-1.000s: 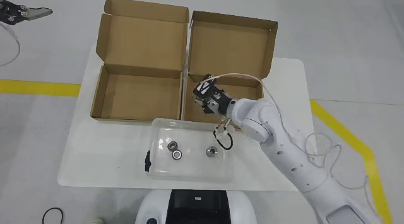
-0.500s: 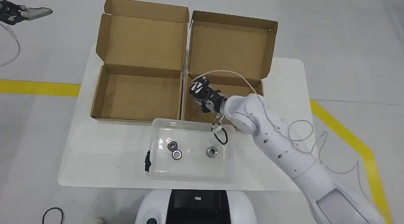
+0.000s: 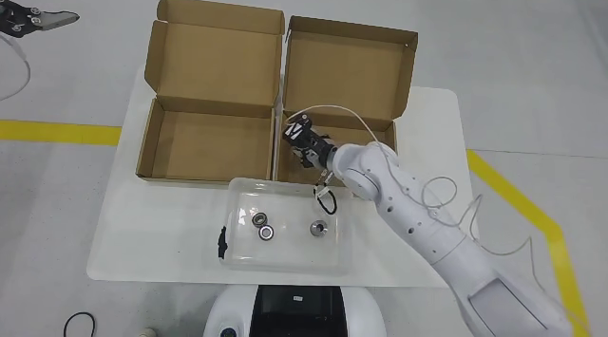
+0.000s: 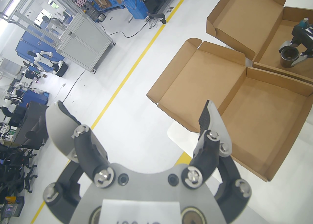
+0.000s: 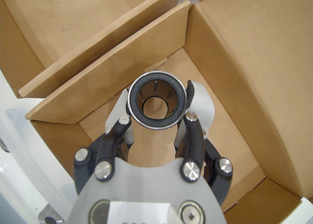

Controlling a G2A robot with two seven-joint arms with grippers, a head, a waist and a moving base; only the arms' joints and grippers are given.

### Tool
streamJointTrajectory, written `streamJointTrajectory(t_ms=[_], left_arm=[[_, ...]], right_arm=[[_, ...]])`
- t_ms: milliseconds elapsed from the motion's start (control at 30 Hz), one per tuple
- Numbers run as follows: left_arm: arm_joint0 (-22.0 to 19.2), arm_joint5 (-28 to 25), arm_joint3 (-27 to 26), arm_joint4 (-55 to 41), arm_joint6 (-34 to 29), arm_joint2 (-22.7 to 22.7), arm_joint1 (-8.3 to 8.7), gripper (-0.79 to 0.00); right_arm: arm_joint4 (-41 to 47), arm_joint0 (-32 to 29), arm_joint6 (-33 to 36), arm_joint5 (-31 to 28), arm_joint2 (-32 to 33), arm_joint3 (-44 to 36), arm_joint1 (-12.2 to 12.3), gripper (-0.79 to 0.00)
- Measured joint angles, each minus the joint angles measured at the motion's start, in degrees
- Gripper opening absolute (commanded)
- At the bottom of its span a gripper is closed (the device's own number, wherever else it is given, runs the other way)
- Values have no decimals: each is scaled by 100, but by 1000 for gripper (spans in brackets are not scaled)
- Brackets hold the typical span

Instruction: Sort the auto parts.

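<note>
**First onlooker:** The white table [image 3: 432, 138] carries a left box [image 3: 204, 145] and a right box [image 3: 347, 71], both open cardboard, side by side, with lids reaching past the far edge. Is there room to move?

**Second onlooker:** Plenty on the left, where the box floor is bare. On the table's near side a clear tray [image 3: 290, 250] lies just beside both front walls.

**First:** And the arms?

**Second:** The left gripper [image 3: 38, 19] hangs well off the table's left edge, over the floor, jaws spread wide around nothing. The right gripper [image 5: 157, 97] sits low in the right box, by the wall facing the left box. It's tight there.

**First:** Holding what?

**Second:** Its fingers [image 5: 201, 102] clamp a black cylindrical bushing [image 5: 157, 123], upright. I can't tell whether it touches the box floor.

**First:** How do the views differ?

**Second:** The right wrist view looks down the bore, which is lined with ball tracks. The left wrist view catches the bushing side-on, behind the box's wall.

**First:** And the smallest things?

**Second:** Three round bearings [image 3: 267, 233] in the tray, and a black piece [image 3: 222, 240] at its left rim.
</note>
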Motion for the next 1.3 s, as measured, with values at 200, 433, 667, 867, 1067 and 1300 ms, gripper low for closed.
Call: streamJointTrajectory(t_ms=[200,433,667,867,1067,1300], left_arm=[[0,0,0,0,0,0,0,0],[0,0,0,0,0,0,0,0],[0,0,0,0,0,0,0,0],[0,0,0,0,0,0,0,0],[0,0,0,0,0,0,0,0],[0,0,0,0,0,0,0,0]], right_arm=[[0,16,-122,-100,11,146,-49,-139],[-79,-6,-147,-198,80,182,-64,0],[-328,-269,-174,-361,446,-489,78,0],[-565,-666,412,-877,860,-1767,286,0],[-537,-1218,682,-1413,1267,-2976,465,0],[-107,-1777,1117,-2191,1601,-3863,638,0]])
